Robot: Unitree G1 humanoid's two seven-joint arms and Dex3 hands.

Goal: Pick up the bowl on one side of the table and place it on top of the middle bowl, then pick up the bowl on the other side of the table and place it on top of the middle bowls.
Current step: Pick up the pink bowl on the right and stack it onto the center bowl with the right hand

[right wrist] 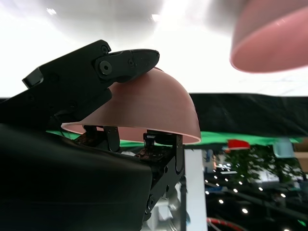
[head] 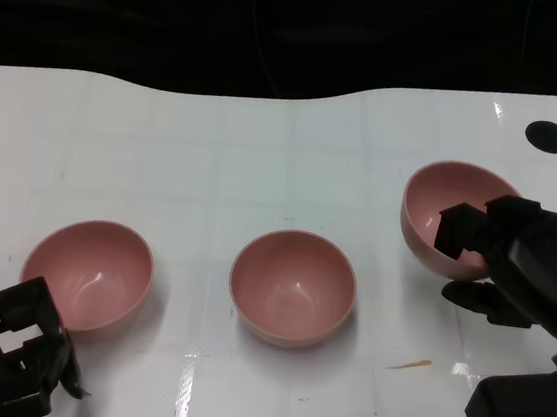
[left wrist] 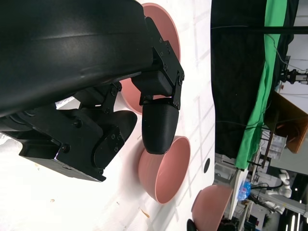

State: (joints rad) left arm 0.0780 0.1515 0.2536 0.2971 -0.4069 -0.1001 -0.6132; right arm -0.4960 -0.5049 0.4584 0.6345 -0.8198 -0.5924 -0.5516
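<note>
Three pink bowls show in the head view. The left bowl (head: pixel 88 272) and the middle bowl (head: pixel 293 286) stand upright on the white table (head: pixel 213 161). The right bowl (head: pixel 447 210) is held above the table, slightly tilted, its opening facing up. My right hand (head: pixel 516 264) grips it by the rim, with fingers inside and the thumb under the outer wall. In the right wrist view the same bowl (right wrist: pixel 144 110) sits between the fingers (right wrist: pixel 110 67). My left hand (head: pixel 6 351) rests at the near left, just short of the left bowl, holding nothing. The left wrist view shows its fingers (left wrist: pixel 161 125) nearly closed.
A black round mark (head: pixel 548 137) lies at the table's far right. A small orange streak (head: pixel 409 364) sits on the table between the middle bowl and my right forearm. The table's far edge meets a dark backdrop. A green cloth (left wrist: pixel 262 96) hangs beyond the table.
</note>
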